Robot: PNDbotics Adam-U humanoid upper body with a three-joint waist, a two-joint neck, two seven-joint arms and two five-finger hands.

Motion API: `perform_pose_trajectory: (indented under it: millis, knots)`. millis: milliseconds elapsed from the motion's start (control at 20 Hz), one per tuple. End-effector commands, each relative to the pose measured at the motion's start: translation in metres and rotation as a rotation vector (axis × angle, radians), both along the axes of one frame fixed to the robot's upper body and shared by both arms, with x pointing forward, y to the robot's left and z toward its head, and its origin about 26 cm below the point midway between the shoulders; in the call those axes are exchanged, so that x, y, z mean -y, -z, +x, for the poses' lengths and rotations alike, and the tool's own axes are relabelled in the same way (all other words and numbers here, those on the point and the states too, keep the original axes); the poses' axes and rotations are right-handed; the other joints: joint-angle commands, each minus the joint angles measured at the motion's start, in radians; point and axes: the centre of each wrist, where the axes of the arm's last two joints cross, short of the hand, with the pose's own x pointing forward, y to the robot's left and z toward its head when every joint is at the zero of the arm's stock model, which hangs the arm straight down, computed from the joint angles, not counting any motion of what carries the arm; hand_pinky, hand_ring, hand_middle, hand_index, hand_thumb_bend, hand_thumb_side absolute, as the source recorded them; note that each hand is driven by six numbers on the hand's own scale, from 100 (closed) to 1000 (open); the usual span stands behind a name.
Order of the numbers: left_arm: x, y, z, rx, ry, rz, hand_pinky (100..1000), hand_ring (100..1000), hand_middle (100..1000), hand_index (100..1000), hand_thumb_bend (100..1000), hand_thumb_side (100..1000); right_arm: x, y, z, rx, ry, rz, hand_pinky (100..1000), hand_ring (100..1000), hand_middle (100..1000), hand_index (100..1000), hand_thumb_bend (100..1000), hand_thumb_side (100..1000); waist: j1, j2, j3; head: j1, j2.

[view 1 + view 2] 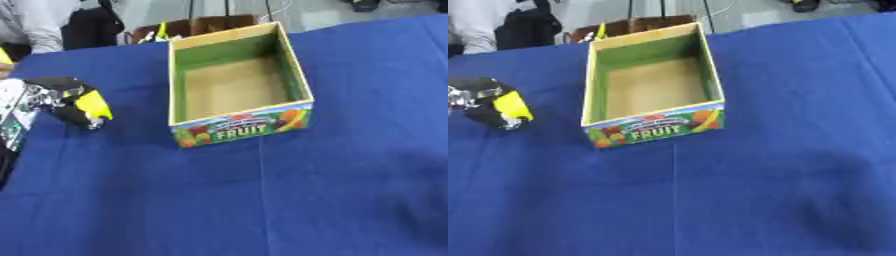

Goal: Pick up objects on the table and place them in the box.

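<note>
L hand point(61, 100) beside box point(302, 75) — fingers' state unclear, grasp can't tell.

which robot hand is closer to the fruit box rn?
Left. The left robot hand sits beside the fruit box, off its left side above the blue cloth. The right robot hand shows in neither view.

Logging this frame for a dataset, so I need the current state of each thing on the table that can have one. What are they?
Fruit box: upright, open at the top, nothing visible inside.
Left robot hand: at the left edge, over the cloth beside the box, apart from it; whether it holds anything cannot be told.
Blue cloth: spread over the table, no loose objects showing on it.
Right robot hand: not in view.
</note>
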Motion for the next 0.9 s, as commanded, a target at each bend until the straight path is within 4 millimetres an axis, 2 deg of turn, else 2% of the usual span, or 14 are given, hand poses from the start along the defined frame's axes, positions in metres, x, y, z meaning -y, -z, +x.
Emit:
perform_pose_trajectory:
  millis: [50, 200, 250, 550, 750, 900]
  knots:
    - [-0.006, -0.024, -0.003, 0.114, -0.025, 0.029, 223, 433, 440, 580, 100, 647, 0.002, -0.007, -0.002, 0.021, 0.003, -0.017, 790, 842, 680, 755, 100, 891, -0.005, -0.026, 0.003, 0.001, 0.000]
    - [-0.004, -0.025, -0.003, 0.136, -0.028, 0.035, 223, 433, 440, 580, 100, 647, 0.002, -0.006, -0.002, 0.020, 0.003, -0.016, 790, 842, 680, 755, 100, 891, -0.005, -0.027, 0.004, 0.000, 0.001]
    - [-0.004, -0.027, -0.003, 0.145, -0.027, 0.038, 210, 423, 426, 558, 100, 607, 0.002, -0.006, -0.002, 0.020, 0.003, -0.016, 790, 844, 680, 755, 100, 892, -0.005, -0.028, 0.004, 0.000, 0.002]
    - [0.026, -0.059, -0.004, 0.250, 0.049, 0.050, 211, 422, 428, 516, 100, 588, 0.003, -0.005, -0.003, 0.008, 0.001, -0.010, 790, 846, 680, 755, 100, 894, -0.001, -0.050, 0.008, -0.006, 0.018]
    - [0.044, -0.071, -0.004, 0.252, 0.098, 0.041, 224, 431, 433, 498, 100, 586, 0.003, -0.005, -0.003, 0.004, -0.001, -0.009, 790, 847, 680, 755, 100, 891, 0.002, -0.057, 0.007, -0.004, 0.023]
    - [0.048, -0.073, -0.003, 0.212, 0.080, 0.056, 247, 445, 446, 510, 100, 585, 0.003, -0.005, -0.003, 0.001, -0.002, -0.009, 790, 848, 680, 755, 100, 891, 0.005, -0.060, 0.007, -0.004, 0.027]
